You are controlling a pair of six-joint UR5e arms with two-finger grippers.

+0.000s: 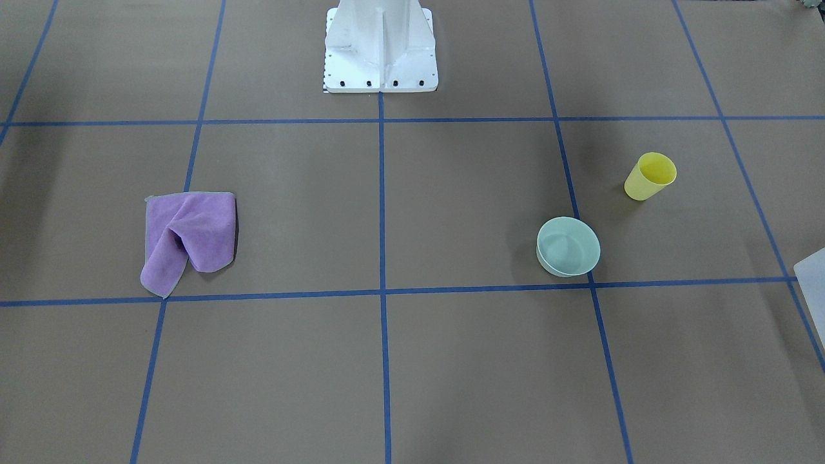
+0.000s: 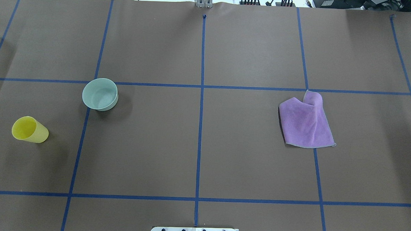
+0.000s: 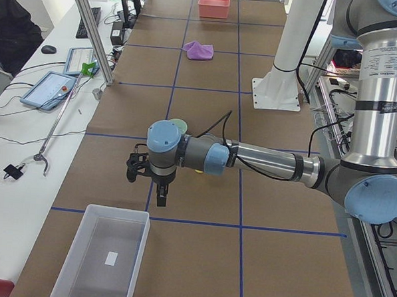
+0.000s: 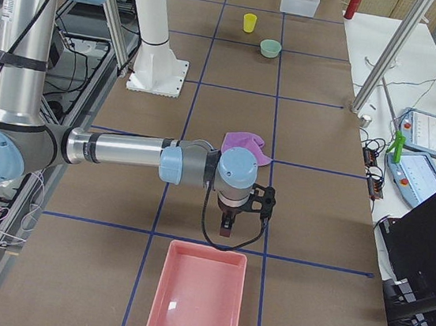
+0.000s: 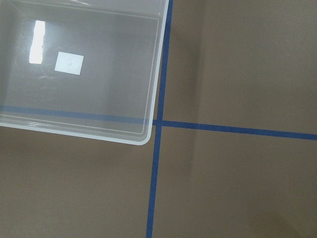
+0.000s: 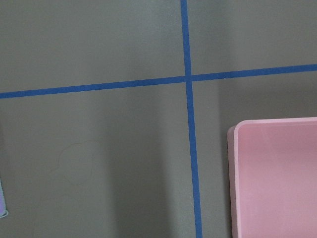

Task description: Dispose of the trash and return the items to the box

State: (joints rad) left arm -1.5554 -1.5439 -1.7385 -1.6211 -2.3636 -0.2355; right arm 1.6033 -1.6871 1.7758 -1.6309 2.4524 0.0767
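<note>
Box [image 3: 115,210] holding only white sticker [image 3: 111,257] — front view catching just its corner; pink bin [image 4: 207,248] showing bare floor; left fingers [image 3: 161,198], right fingers [image 4: 226,226] hanging nearby, spread unreadable.

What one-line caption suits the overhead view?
Yellow cup, green bowl and purple cloth sit spread across the taped brown table.

box [image 1: 813,283] cut by frame edge, only a corner shows; left gripper [image 3: 161,198] and right gripper [image 4: 226,229] jaw gap unreadable.

The right pincer [image 4: 225,231] hanging just beyond the pink tray [image 4: 197,307], purple cloth [image 4: 247,144] behind
</note>
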